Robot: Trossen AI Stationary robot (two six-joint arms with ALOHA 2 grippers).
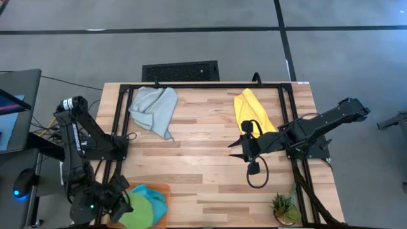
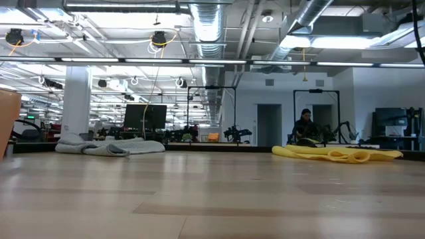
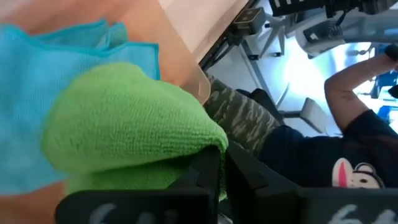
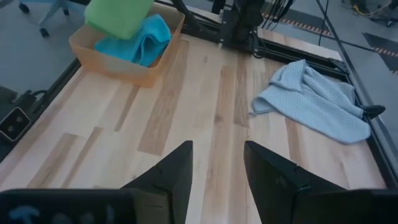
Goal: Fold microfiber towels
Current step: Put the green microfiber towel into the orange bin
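my left hand [image 1: 121, 202] is clamped on the green towel [image 1: 137, 212], over the orange tray [image 1: 166, 188] at the counter's [image 1: 203, 159] near left corner, where the teal towel [image 1: 152, 198] also lies. my right hand [image 1: 238, 147] waits mid-counter, fingers apart and empty, beside the yellow towel [image 1: 251, 109]. the grey towel [image 1: 154, 109] lies crumpled at the far left, not yet folded.

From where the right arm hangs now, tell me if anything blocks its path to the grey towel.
Nothing visible does. The right pincer hangs open over bare wood, and only open tabletop lies between it and the crumpled grey towel. The yellow towel lies behind it, out of that path.
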